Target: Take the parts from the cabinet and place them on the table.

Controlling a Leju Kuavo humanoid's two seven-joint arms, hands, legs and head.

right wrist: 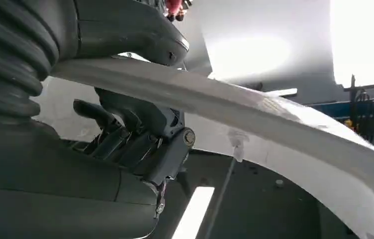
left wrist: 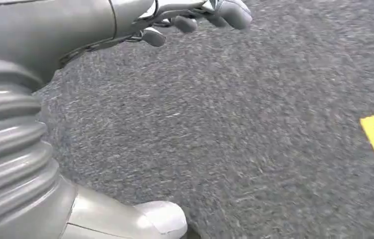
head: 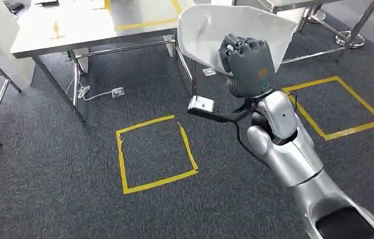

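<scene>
Here, on your left, the counter point(head: 75, 30) stands over grey carpet point(head: 50, 164) marked with yellow tape squares point(head: 156, 154); your left hand point(left wrist: 194, 20) hangs above the carpet, fingers point(left wrist: 234, 12) loosely apart, holding nothing. Rightward, your right hand point(head: 247, 64) grips the white part point(head: 209, 30), raised beside the counter.

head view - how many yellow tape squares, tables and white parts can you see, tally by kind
yellow tape squares on the carpet: 2 (one in the middle, one to its right)
steel tables: 2 (nearer one, far one)
white part, held by the right robot hand: 1
total: 5
</scene>
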